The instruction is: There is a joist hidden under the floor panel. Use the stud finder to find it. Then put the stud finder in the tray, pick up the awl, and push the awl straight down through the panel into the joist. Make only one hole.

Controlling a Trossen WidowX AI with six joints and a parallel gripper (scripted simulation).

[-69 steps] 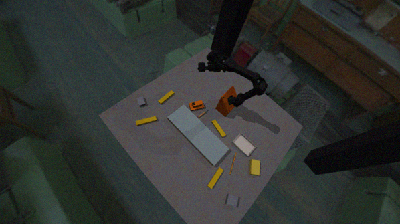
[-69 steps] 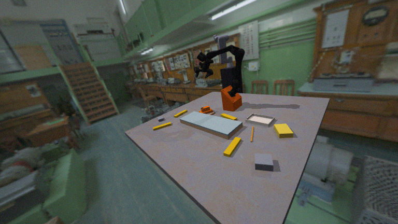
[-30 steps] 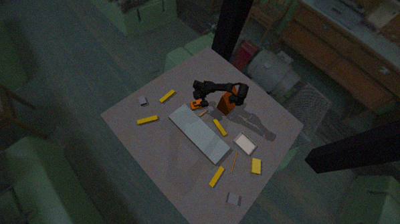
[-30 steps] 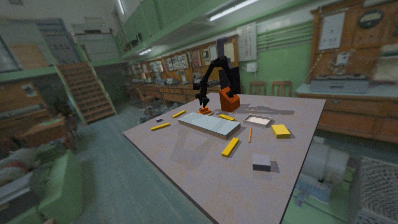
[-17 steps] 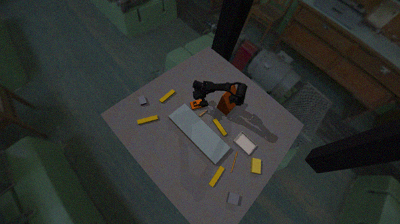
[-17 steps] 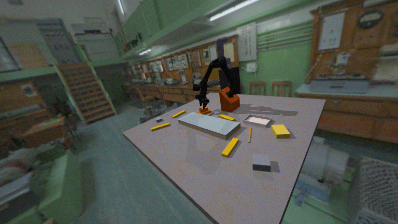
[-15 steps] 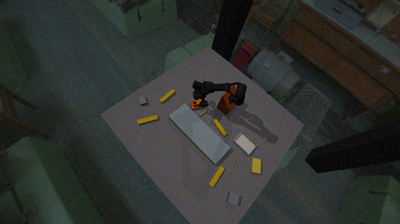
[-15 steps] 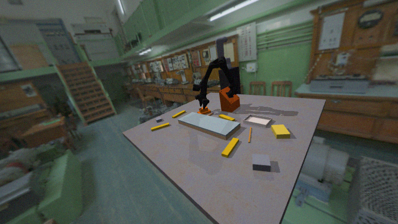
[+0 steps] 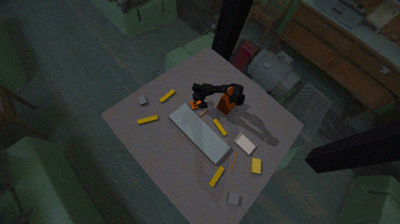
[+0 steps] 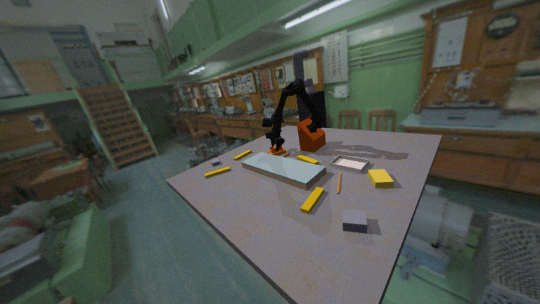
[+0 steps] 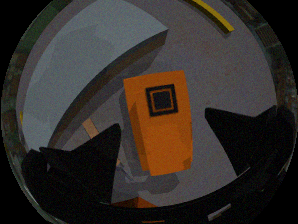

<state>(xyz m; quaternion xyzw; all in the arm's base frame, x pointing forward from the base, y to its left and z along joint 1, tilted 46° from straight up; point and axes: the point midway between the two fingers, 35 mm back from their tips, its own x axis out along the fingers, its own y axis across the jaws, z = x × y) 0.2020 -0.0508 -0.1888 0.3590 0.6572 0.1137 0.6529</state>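
The orange stud finder (image 9: 194, 105) (image 10: 275, 151) (image 11: 172, 137) lies on the table beside the panel's far-left end, its black square mark facing up. My gripper (image 9: 198, 104) (image 10: 277, 146) (image 11: 164, 120) is open and low over it, one finger on each side of it in the wrist view, with nothing held. The awl (image 9: 202, 113) (image 10: 285, 155) (image 11: 91, 128) lies between the stud finder and the panel, its tan handle partly hidden by a finger in the wrist view. The pale blue floor panel (image 9: 203, 135) (image 10: 287, 169) (image 11: 77, 56) lies flat. The white tray (image 9: 245, 143) (image 10: 349, 163) is empty.
Several yellow bars lie around the panel, one (image 9: 219, 127) (image 10: 307, 159) between it and the arm's base. A thin orange stick (image 9: 233, 162) (image 10: 339, 183) and a yellow block (image 9: 256, 165) (image 10: 380, 178) lie near the tray. Two grey blocks (image 9: 233, 198) (image 10: 215, 162) lie farther out.
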